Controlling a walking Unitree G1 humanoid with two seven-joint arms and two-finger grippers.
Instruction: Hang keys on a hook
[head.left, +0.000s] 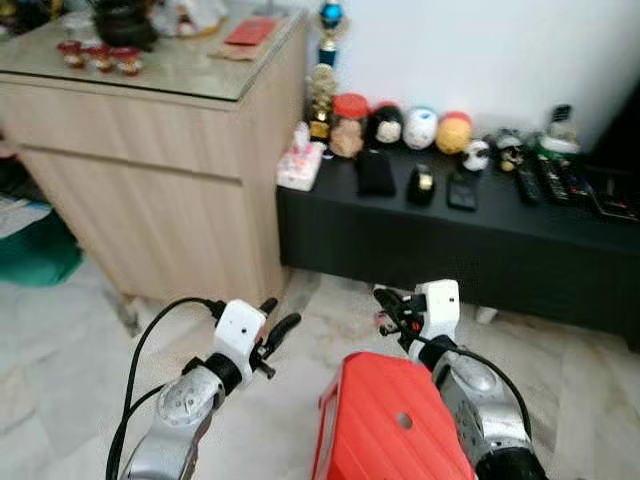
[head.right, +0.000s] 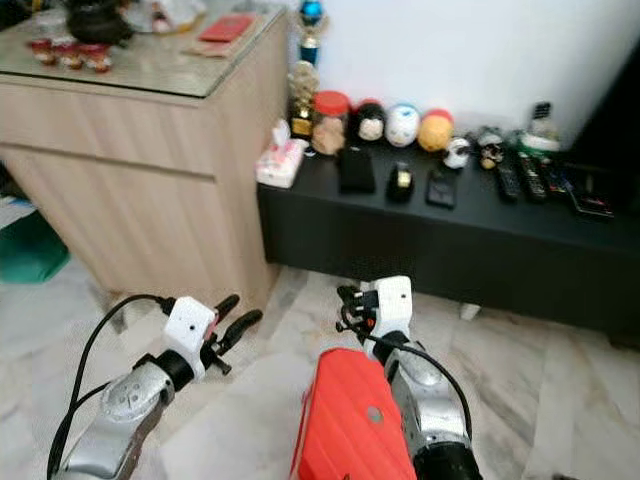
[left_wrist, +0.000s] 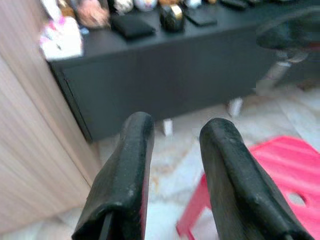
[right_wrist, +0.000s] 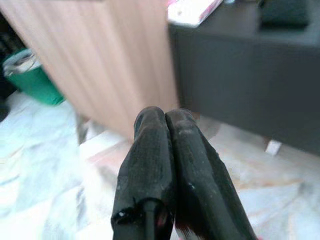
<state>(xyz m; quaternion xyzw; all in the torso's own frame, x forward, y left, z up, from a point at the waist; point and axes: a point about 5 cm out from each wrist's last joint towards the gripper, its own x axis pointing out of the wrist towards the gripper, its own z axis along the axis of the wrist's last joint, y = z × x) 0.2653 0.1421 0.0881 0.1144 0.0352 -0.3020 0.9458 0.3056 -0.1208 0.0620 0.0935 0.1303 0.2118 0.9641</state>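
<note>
Keys cannot be made out clearly; nothing hangs at the right end effector (head.left: 388, 306), whose fingers are pressed together. The left end effector (head.left: 278, 325) is parted and empty above the marble floor (head.left: 60, 340), beside a red stool (head.left: 385, 420).

Two silver metal arms end in white boxy wrist blocks, the left gripper (head.left: 281, 326) and right gripper (head.left: 388, 304) each bearing two long matte-black fingers, with black cables looping back from both wrists toward six o'clock.
</note>
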